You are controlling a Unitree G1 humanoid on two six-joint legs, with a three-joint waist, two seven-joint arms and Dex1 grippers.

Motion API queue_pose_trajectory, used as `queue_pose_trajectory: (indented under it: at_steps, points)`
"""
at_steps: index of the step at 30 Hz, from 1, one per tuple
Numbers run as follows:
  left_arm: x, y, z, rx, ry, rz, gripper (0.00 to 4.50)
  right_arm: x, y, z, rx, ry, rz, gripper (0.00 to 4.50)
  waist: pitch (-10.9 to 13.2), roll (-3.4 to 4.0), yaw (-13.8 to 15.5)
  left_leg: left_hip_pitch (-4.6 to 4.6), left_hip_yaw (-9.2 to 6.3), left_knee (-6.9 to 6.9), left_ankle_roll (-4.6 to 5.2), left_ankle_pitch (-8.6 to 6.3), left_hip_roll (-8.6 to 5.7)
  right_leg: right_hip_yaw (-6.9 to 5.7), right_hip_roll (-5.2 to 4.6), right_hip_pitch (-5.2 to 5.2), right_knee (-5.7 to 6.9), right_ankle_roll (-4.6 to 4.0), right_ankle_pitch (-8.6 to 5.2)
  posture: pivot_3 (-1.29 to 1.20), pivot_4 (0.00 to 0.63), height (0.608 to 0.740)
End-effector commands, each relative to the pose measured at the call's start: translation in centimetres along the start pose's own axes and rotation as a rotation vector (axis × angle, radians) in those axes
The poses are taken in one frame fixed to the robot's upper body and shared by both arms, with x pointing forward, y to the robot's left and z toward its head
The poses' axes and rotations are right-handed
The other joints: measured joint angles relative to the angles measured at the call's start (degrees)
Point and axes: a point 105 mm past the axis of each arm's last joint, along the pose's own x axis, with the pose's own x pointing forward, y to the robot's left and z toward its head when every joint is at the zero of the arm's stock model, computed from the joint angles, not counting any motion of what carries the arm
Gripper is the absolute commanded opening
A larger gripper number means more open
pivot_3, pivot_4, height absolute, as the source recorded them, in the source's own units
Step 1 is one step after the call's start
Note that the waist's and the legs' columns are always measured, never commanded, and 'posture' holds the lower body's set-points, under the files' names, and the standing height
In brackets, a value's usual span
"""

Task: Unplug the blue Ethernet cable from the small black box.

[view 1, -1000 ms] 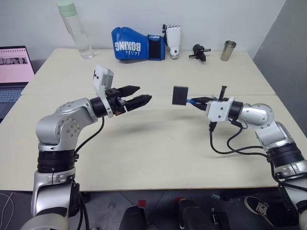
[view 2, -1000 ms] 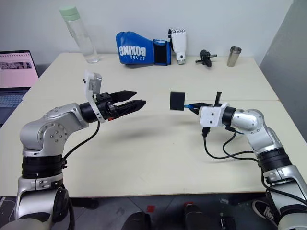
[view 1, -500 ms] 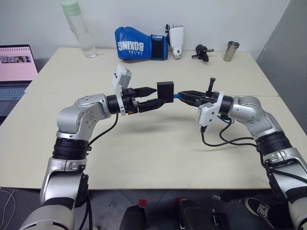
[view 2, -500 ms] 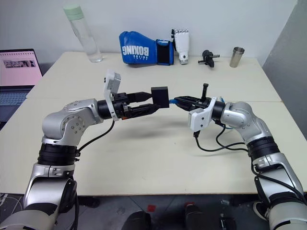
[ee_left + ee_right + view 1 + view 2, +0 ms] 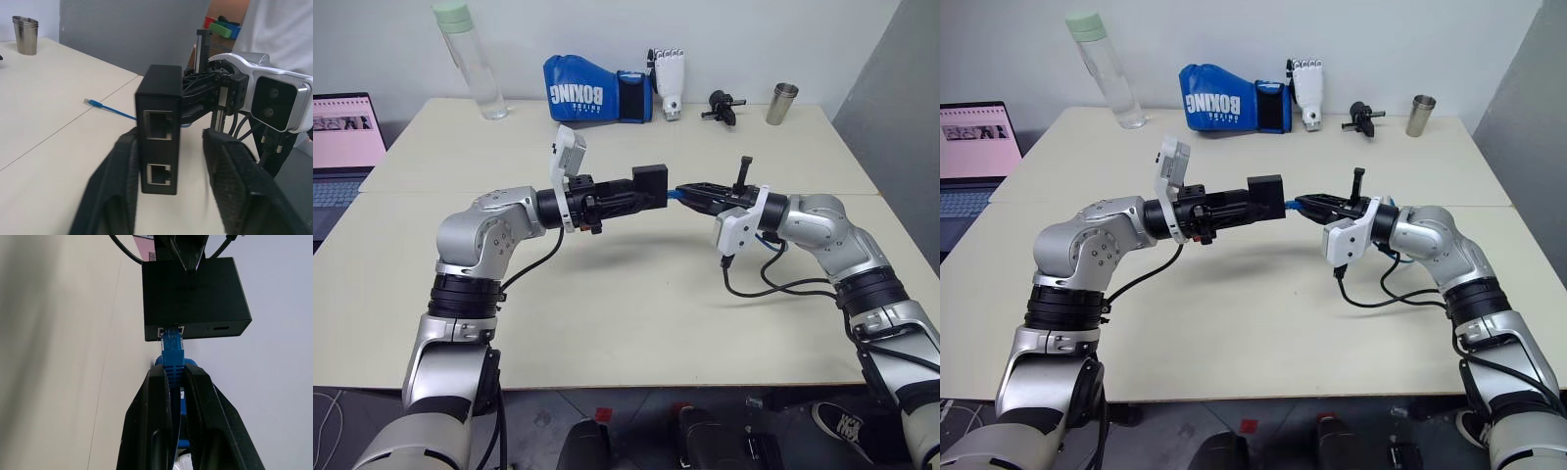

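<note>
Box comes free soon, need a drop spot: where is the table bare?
Bare: the near table below both grippers, and the far-left stretch between laptop and bottle. Crowded: the back edge, with boxing glove, white robot hand, black gadget, steel cup.

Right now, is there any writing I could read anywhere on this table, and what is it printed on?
"BOXING", white capitals on the blue boxing glove at the back of the table.
A smaller white line under that word: too small to read.
The laptop screen at the left edge: pink page with a picture strip, its text too small to read.
The small black box: faint dark lettering, too faint to read.
</note>
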Motion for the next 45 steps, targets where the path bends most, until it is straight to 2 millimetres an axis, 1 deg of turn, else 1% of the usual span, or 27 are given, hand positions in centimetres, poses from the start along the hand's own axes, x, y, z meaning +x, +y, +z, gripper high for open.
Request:
queue_pose_trajectory:
  at_steps: [1, 2, 7, 9, 10, 12, 14, 16, 18, 20, 21, 23, 24, 26, 27, 28, 30, 32, 34, 37, 41, 45]
  points:
    - [0.3, -0.5, 1.2, 0.035, -0.032, -0.033, 0.84, 0.2, -1.6, 0.9, -0.053, -0.035, -0.043, 0.13, 0.0, 0.00, 0.0, 0.00, 0.00, 0.00, 0.00, 0.00, 0.00, 0.00, 0.00, 0.00, 0.00, 0.00, 0.00, 0.00, 0.150, 0.740]
    - [0.3, -0.6, 1.2, 0.033, -0.031, -0.035, 0.78, 0.3, -1.6, 1.0, -0.056, -0.038, -0.041, 0.13, 0.0, 0.00, 0.0, 0.00, 0.00, 0.00, 0.00, 0.00, 0.00, 0.01, 0.00, 0.00, 0.00, 0.00, 0.00, 0.00, 0.150, 0.740]
    - [0.4, -0.5, 1.1, 0.043, -0.029, -0.029, 0.78, 0.6, -1.6, 1.7, -0.063, -0.069, -0.034, 0.13, 0.0, 0.00, 0.0, 0.00, 0.00, 0.00, 0.00, 0.00, 0.00, 0.00, 0.00, 0.00, 0.00, 0.00, 0.00, 0.00, 0.150, 0.740]
    - [0.4, -0.4, 1.1, 0.039, -0.030, -0.025, 0.78, 0.7, -1.2, 1.5, -0.036, -0.055, 0.005, 0.81, 0.0, 0.00, 0.0, 0.00, 0.00, 0.00, 0.00, 0.00, 0.00, 0.00, 0.00, 0.00, 0.00, 0.00, 0.00, 0.00, 0.150, 0.740]
    - [0.3, -0.5, 1.1, 0.037, -0.029, -0.029, 0.78, 0.8, -0.9, 1.4, -0.019, -0.045, 0.022, 0.90, 0.0, 0.00, 0.0, 0.00, 0.00, 0.00, 0.00, 0.00, 0.00, 0.00, 0.00, 0.00, 0.00, 0.00, 0.00, 0.00, 0.150, 0.740]
    - [0.1, -0.6, 1.1, 0.046, -0.024, -0.034, 0.78, 0.5, -0.8, 1.5, 0.024, -0.044, 0.050, 1.37, 0.0, 0.00, 0.0, 0.00, 0.00, 0.00, 0.00, 0.00, 0.00, 0.00, 0.00, 0.00, 0.01, 0.00, 0.00, 0.00, 0.150, 0.740]
    - [-0.1, -0.5, 0.9, 0.057, -0.013, -0.032, 0.78, 0.1, -1.0, 1.8, 0.054, -0.049, 0.071, 1.72, 0.0, 0.00, 0.0, 0.00, -0.01, 0.00, 0.00, 0.00, 0.00, -0.01, 0.00, 0.00, 0.01, 0.00, 0.00, 0.00, 0.150, 0.740]
    - [-0.4, -0.5, 0.7, 0.067, 0.002, -0.031, 0.78, -0.6, -0.6, 1.6, 0.105, -0.023, 0.138, 2.15, 0.0, 0.00, 0.1, 0.00, -0.02, 0.00, 0.00, 0.00, 0.00, -0.02, 0.00, 0.01, 0.00, 0.00, 0.00, 0.00, 0.150, 0.740]
    - [-0.7, -0.9, 0.5, 0.069, 0.013, -0.044, 0.78, -1.7, -0.6, 1.4, 0.214, 0.009, 0.170, 2.54, 0.0, 0.00, 0.1, 0.00, -0.02, 0.01, 0.00, 0.00, 0.00, -0.02, -0.01, 0.02, 0.00, 0.00, 0.00, 0.00, 0.150, 0.740]
    - [-1.0, -1.2, 0.3, 0.073, 0.023, -0.060, 0.78, -2.7, -1.1, 1.4, 0.375, 0.039, 0.190, 2.93, 0.0, 0.00, 0.3, 0.00, -0.04, 0.02, 0.01, 0.00, 0.00, -0.03, -0.02, 0.04, 0.00, 0.00, 0.00, 0.00, 0.150, 0.740]
    - [-1.1, -1.3, 0.3, 0.073, 0.022, -0.065, 0.78, -3.2, -1.7, 1.4, 0.470, 0.050, 0.186, 3.19, 0.0, 0.01, 0.4, -0.01, -0.06, 0.02, 0.01, -0.01, 0.00, -0.03, -0.02, 0.03, 0.01, 0.00, 0.00, 0.00, 0.150, 0.740]
    - [-1.3, -1.4, 0.5, 0.070, 0.017, -0.074, 0.78, -3.7, -2.9, 1.5, 0.727, 0.068, 0.174, 3.64, 0.0, 0.03, 0.7, -0.02, -0.08, 0.05, 0.01, -0.01, 0.01, -0.05, -0.02, 0.02, 0.03, 0.00, 0.00, 0.00, 0.150, 0.740]
    - [-1.4, -1.4, 0.6, 0.063, 0.016, -0.082, 0.78, -3.9, -3.7, 1.6, 0.886, 0.062, 0.163, 3.88, 0.0, 0.03, 0.7, -0.01, -0.07, 0.07, 0.02, -0.01, 0.02, -0.06, -0.02, 0.02, 0.08, 0.00, 0.00, 0.00, 0.150, 0.740]
    - [-1.5, -1.5, 0.7, 0.056, 0.011, -0.104, 0.78, -3.9, -4.7, 1.8, 1.126, 0.051, 0.153, 4.42, 0.0, 0.03, 0.7, 0.02, -0.07, 0.10, 0.05, -0.03, 0.03, -0.06, 0.00, 0.02, 0.11, 0.00, 0.00, 0.00, 0.150, 0.740]
    - [-1.4, -1.5, 0.9, 0.055, 0.005, -0.114, 0.78, -3.8, -5.0, 2.0, 1.233, 0.037, 0.168, 4.49, 0.0, 0.03, 0.7, 0.04, -0.06, 0.10, 0.12, -0.06, 0.04, -0.05, 0.02, 0.02, 0.14, -0.01, 0.00, 0.00, 0.150, 0.740]
    - [-1.4, -1.5, 1.1, 0.055, 0.000, -0.121, 0.78, -3.7, -5.1, 2.1, 1.304, 0.023, 0.181, 4.49, 0.0, 0.03, 0.7, 0.04, -0.07, 0.10, 0.13, -0.07, 0.04, -0.07, 0.03, 0.02, 0.15, -0.01, 0.00, 0.00, 0.150, 0.740]
    - [-1.2, -1.6, 1.4, 0.049, -0.006, -0.140, 0.78, -3.3, -5.4, 2.1, 1.408, 0.003, 0.173, 4.49, 0.0, 0.04, 1.0, 0.01, -0.14, 0.10, 0.24, -0.14, 0.03, -0.16, 0.06, 0.02, 0.11, -0.02, 0.00, 0.00, 0.150, 0.740]
    - [-0.9, -1.9, 1.3, 0.050, 0.001, -0.166, 0.78, -2.7, -5.4, 3.0, 1.512, -0.058, 0.208, 4.49, 0.0, 0.04, 1.0, -0.03, -0.15, 0.09, 0.26, -0.15, 0.01, -0.16, 0.08, 0.02, 0.05, -0.01, -0.01, 0.00, 0.150, 0.740]
    - [-0.7, -2.0, 1.3, 0.051, 0.004, -0.180, 0.78, -2.0, -5.1, 3.6, 1.540, -0.079, 0.242, 4.49, 0.0, 0.04, 1.1, -0.07, -0.15, 0.08, 0.27, -0.15, 0.00, -0.16, 0.08, 0.00, 0.02, -0.01, -0.01, 0.00, 0.150, 0.740]
    - [-0.6, -2.1, 1.3, 0.057, 0.007, -0.192, 0.78, -1.1, -4.3, 3.7, 1.548, -0.067, 0.248, 4.49, 0.0, 0.04, 1.1, -0.16, -0.17, 0.07, 0.27, -0.15, 0.00, -0.19, 0.08, -0.06, -0.01, -0.01, -0.01, 0.00, 0.150, 0.740]
    - [-0.5, -2.5, 1.4, 0.062, 0.012, -0.221, 0.78, -0.8, -3.9, 3.7, 1.621, -0.084, 0.264, 4.49, 0.0, 0.04, 1.1, -0.17, -0.20, 0.07, 0.27, -0.15, 0.00, -0.21, 0.08, -0.07, 0.00, -0.01, -0.01, 0.00, 0.150, 0.740]
    - [-0.5, -2.7, 1.4, 0.063, 0.017, -0.231, 0.78, -0.9, -3.7, 3.8, 1.635, -0.089, 0.284, 4.49, 0.0, 0.04, 1.1, -0.17, -0.22, 0.07, 0.27, -0.15, 0.00, -0.23, 0.08, -0.07, 0.01, -0.01, -0.01, 0.00, 0.150, 0.740]
